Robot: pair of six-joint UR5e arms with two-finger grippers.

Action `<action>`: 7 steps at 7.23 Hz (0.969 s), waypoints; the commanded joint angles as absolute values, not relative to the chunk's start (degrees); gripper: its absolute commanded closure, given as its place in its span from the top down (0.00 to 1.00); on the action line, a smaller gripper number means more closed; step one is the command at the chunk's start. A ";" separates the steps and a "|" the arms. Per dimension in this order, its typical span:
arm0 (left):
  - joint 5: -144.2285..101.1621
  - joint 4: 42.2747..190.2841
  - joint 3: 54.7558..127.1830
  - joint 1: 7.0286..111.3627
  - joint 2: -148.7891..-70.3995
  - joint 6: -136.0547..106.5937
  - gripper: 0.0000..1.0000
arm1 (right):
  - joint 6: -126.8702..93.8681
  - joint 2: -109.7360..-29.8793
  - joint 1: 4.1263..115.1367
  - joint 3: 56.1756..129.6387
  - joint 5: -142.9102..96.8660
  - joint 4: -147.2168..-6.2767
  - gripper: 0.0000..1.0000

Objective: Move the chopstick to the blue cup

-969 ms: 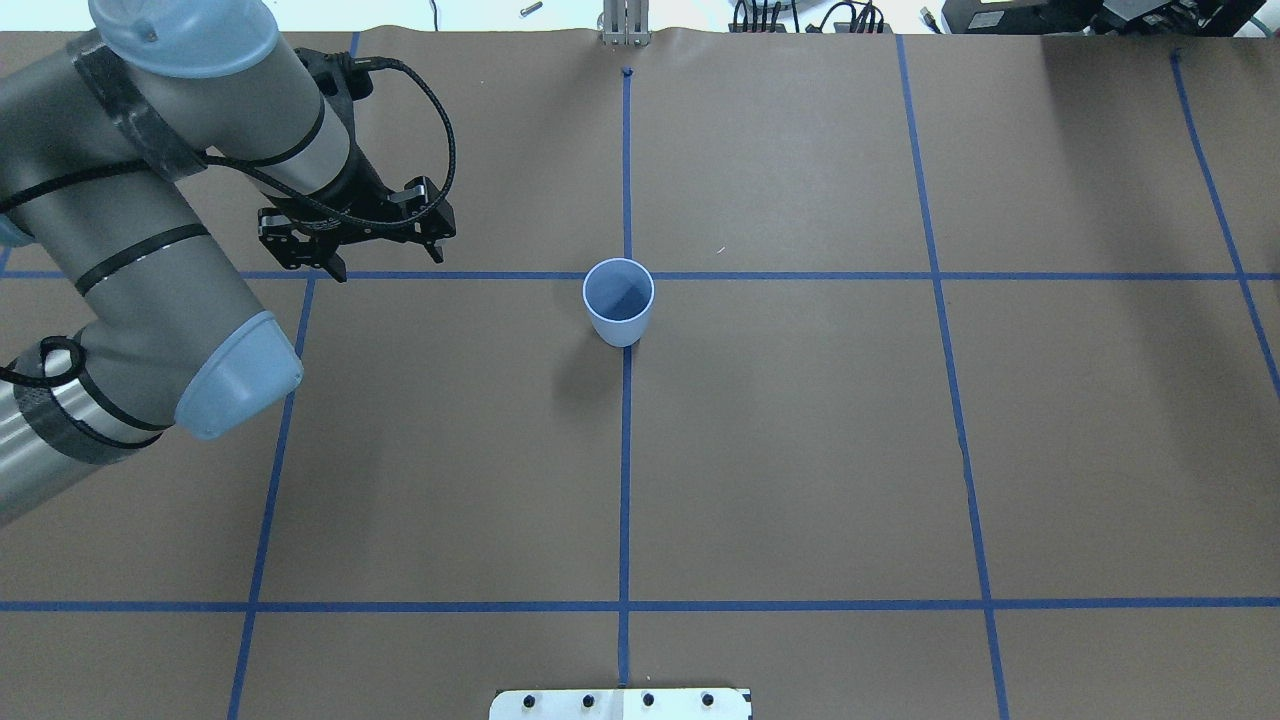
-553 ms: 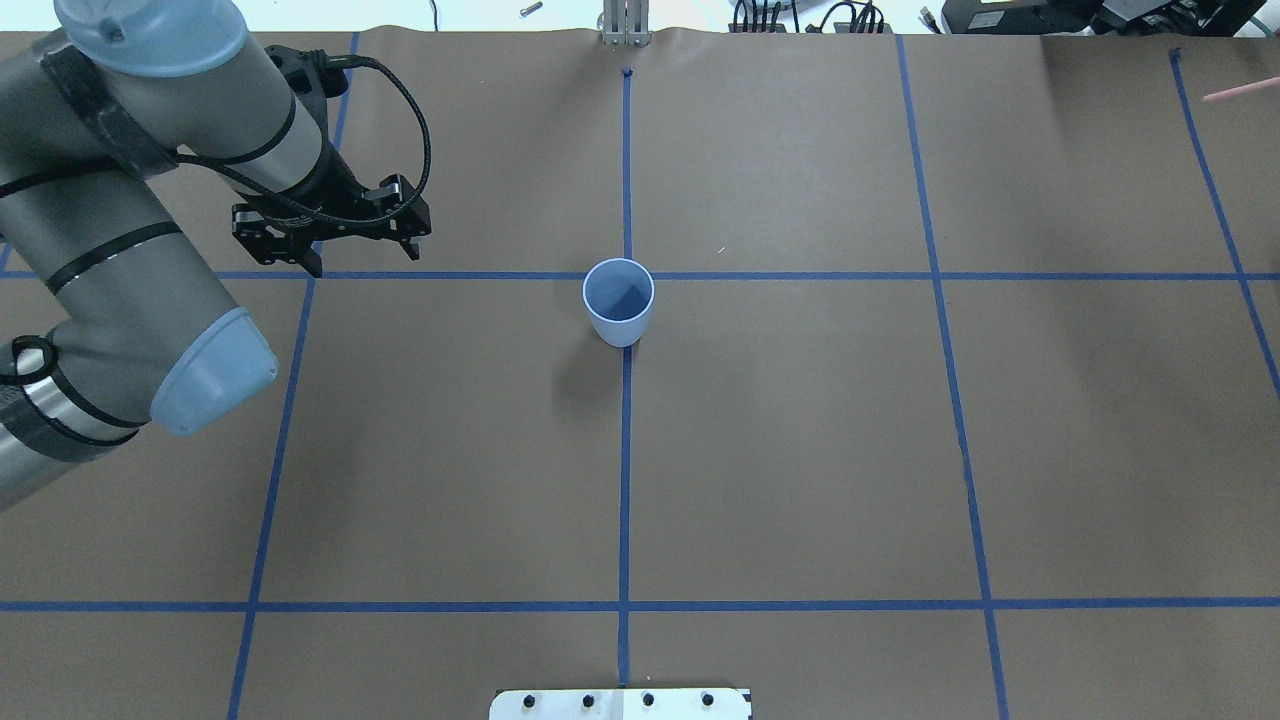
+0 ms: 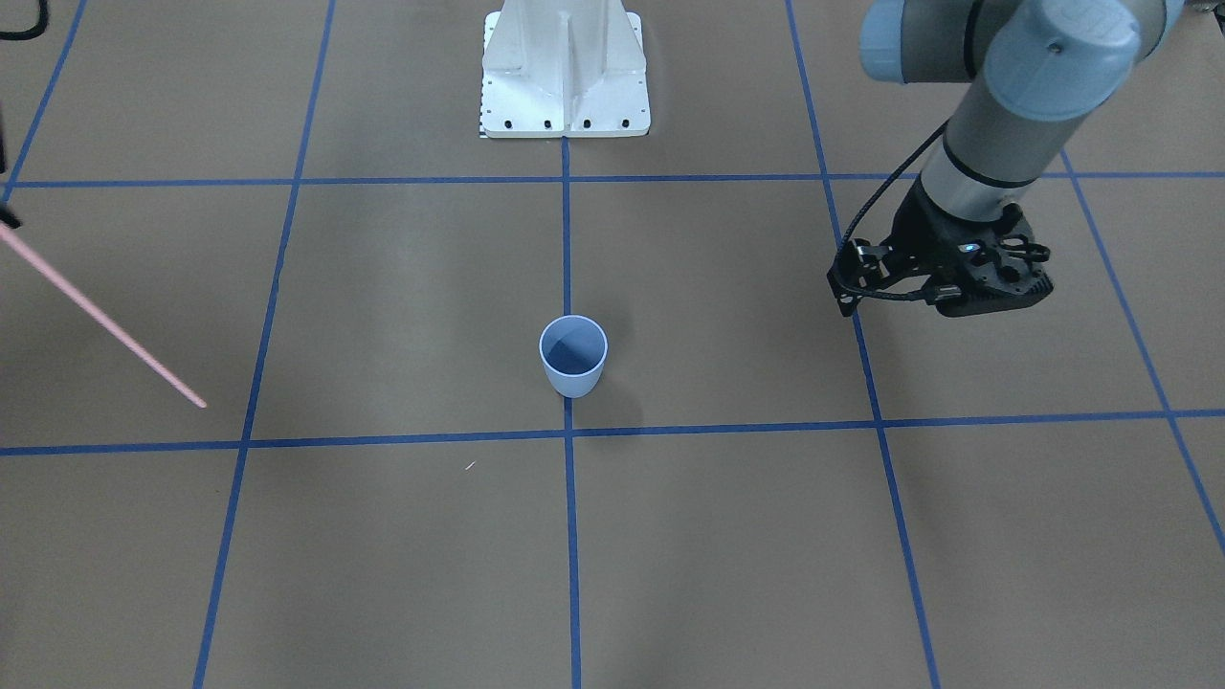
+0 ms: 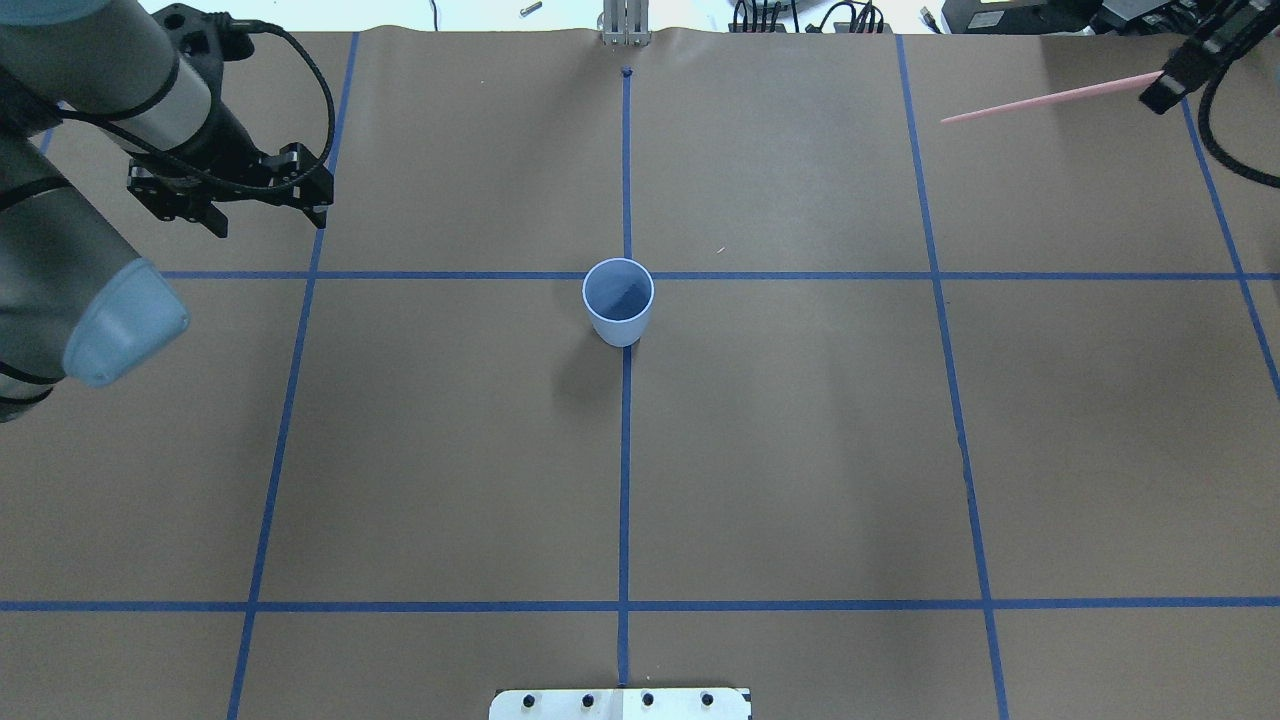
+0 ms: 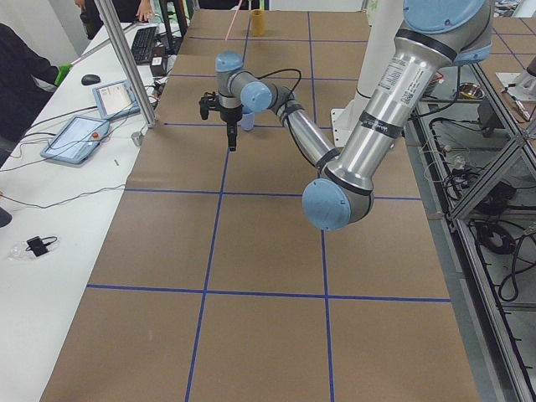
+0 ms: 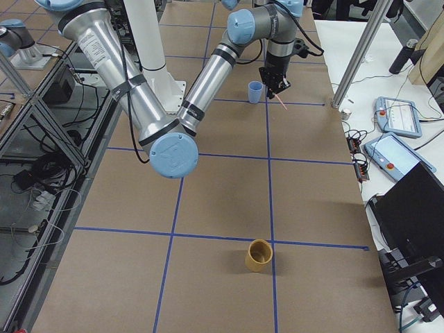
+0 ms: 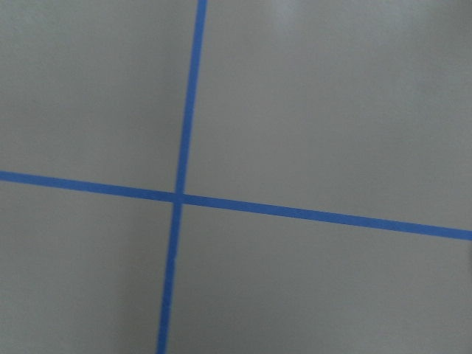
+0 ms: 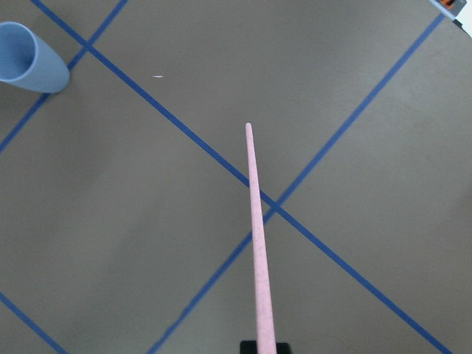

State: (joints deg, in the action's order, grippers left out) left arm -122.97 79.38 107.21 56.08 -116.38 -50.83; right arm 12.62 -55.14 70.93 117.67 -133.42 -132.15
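Overhead exterior view: the right gripper [image 4: 1163, 88] is at the far right edge of the table [image 4: 800, 450], its two fingers closed on one end of the chopstick [image 4: 1050, 98]. The pale pink stick juts from the fingers toward the table's middle. In the exterior right view it slants downward from the gripper.

The blue cup [image 4: 619, 305] stands upright on a crossing of blue tape lines [image 4: 940, 275]. It is well apart from this gripper, beyond the stick's free tip and nearer the robot. In the right wrist view the stick runs straight ahead from the fingers, and the cup sits far off to the upper left of its tip.

The left gripper [image 4: 268, 222] hangs fingers-down over the table on the cup's other side, well apart from it. Its fingers are spread wide and hold nothing.
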 commanded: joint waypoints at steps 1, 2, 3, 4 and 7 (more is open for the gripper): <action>-128.04 79.28 106.70 62.64 -111.55 -38.63 0.98 | -1.17 -49.51 62.09 119.44 -132.89 -129.56 0.00; -128.14 79.45 106.18 63.88 -110.49 -36.67 0.98 | -7.06 -46.35 57.44 119.53 -129.93 -129.55 0.00; -128.14 79.45 105.39 64.16 -110.30 -35.17 0.98 | -12.51 -44.67 52.00 119.36 -125.47 -129.46 0.00; -128.14 79.45 105.29 64.68 -110.04 -35.07 0.98 | -14.74 -43.43 48.20 118.83 -122.20 -129.46 0.00; -128.23 79.98 102.92 65.92 -110.04 -32.52 0.98 | -17.67 -39.48 41.94 112.96 -116.91 -128.77 0.00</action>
